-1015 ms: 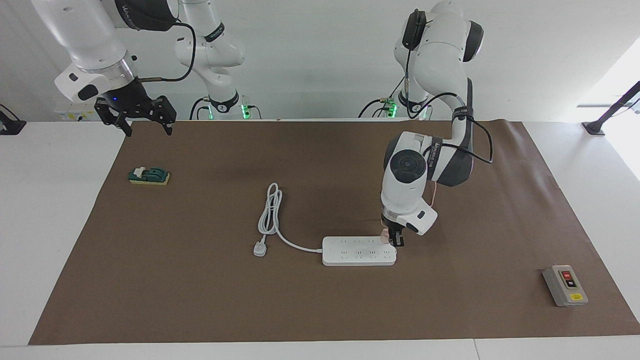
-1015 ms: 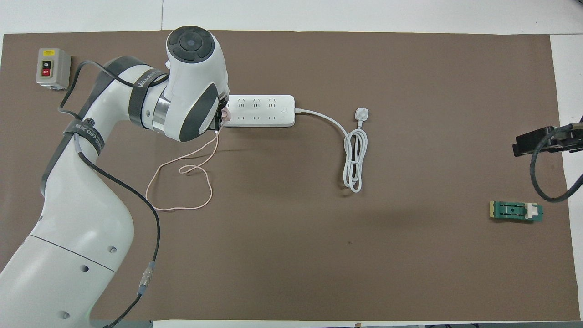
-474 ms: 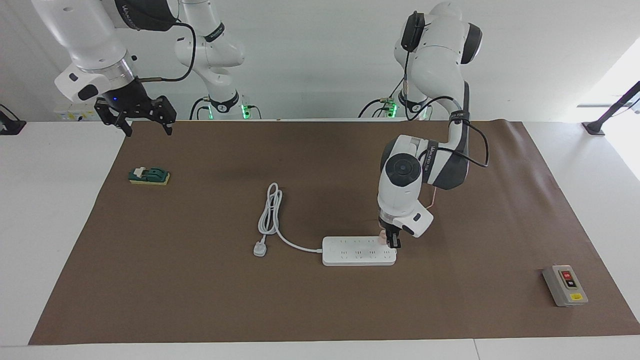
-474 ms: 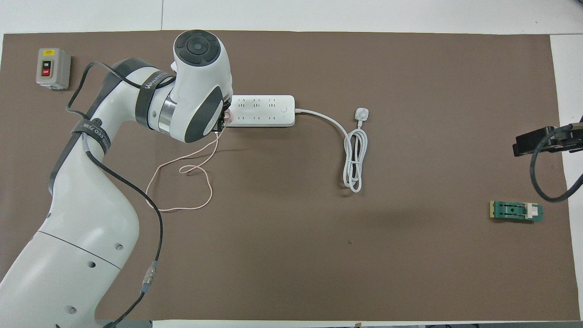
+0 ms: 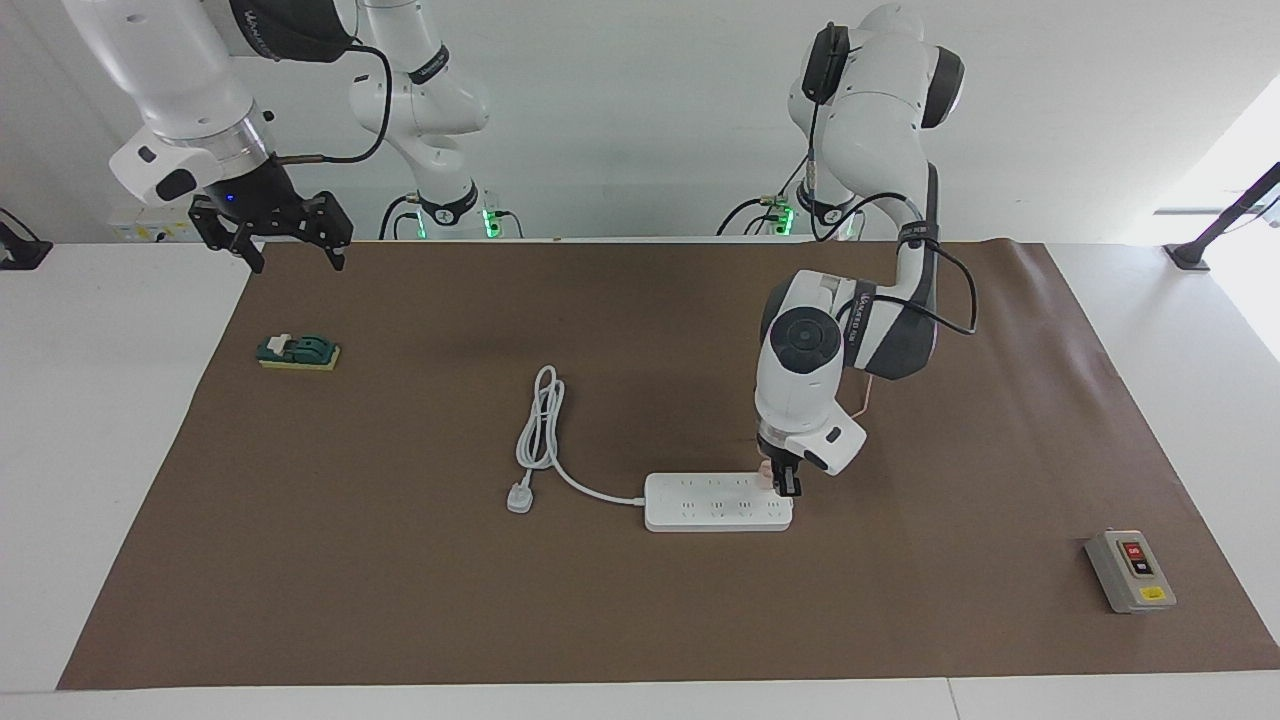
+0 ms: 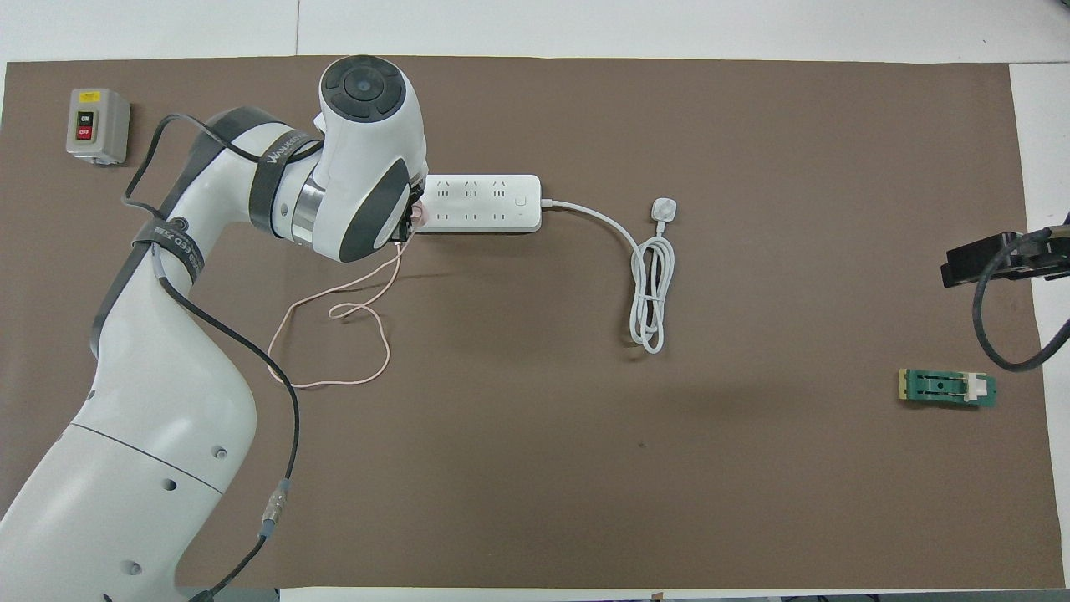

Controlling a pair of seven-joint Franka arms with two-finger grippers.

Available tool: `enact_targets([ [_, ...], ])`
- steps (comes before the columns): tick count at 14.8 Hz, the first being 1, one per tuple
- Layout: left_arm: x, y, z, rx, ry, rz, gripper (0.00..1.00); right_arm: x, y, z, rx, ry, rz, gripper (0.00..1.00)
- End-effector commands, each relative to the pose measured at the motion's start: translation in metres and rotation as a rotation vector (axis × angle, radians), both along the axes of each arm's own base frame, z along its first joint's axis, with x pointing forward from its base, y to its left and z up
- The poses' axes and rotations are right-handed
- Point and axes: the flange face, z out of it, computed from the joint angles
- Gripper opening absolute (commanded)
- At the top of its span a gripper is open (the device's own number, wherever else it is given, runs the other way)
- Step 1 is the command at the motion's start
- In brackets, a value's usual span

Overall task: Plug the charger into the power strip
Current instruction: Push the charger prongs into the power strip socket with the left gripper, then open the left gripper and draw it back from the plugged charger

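Observation:
The white power strip (image 5: 715,502) (image 6: 481,203) lies flat on the brown mat near its middle. Its thick white cord runs off to a coil and a three-pin plug. My left gripper (image 5: 783,482) (image 6: 408,224) points down over the strip's end toward the left arm's end of the table. It is shut on the small pale pink charger (image 5: 767,472) (image 6: 417,216), which sits at the strip's top face, in the row nearer the robots. The charger's thin pink cable (image 6: 334,334) loops over the mat toward the robots. My right gripper (image 5: 285,245) waits open, high over the mat's edge at the right arm's end.
A grey switch box (image 5: 1130,570) (image 6: 97,124) with a red button stands near the mat's corner at the left arm's end. A small green and yellow block (image 5: 298,352) (image 6: 947,389) lies at the right arm's end. The white plug (image 5: 519,497) lies beside the strip.
The left arm's wrist has shifted slightly along the strip and settled, with the charger still at the strip's end. Over the last half second nothing has moved. The right arm stays still.

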Motion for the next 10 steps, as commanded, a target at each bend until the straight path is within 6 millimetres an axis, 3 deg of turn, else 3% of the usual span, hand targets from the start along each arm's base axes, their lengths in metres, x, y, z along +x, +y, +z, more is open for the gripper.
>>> enact_targets([
  [1, 0.0, -0.01, -0.041, 0.014, 0.02, -0.014, 0.0, -0.006, -0.001, 0.003, 0.009, 0.007, -0.003, 1.0],
  [4, -0.001, -0.01, -0.051, 0.019, 0.033, -0.017, 0.0, -0.006, -0.001, 0.003, 0.009, 0.007, -0.003, 1.0],
  [7, 0.003, -0.005, -0.033, 0.01, 0.013, -0.03, 0.0, -0.006, -0.001, 0.003, 0.009, 0.005, -0.003, 1.0],
  [8, 0.005, -0.003, -0.019, 0.003, -0.002, -0.031, 0.69, -0.006, -0.001, 0.003, 0.009, 0.007, -0.003, 1.0],
  [9, 0.005, 0.0, -0.007, 0.0, -0.012, -0.024, 1.0, -0.006, -0.001, 0.003, 0.009, 0.007, -0.003, 1.0],
  [10, 0.006, 0.003, 0.007, -0.008, -0.027, -0.017, 1.0, -0.006, -0.001, 0.003, 0.009, 0.005, -0.003, 1.0],
])
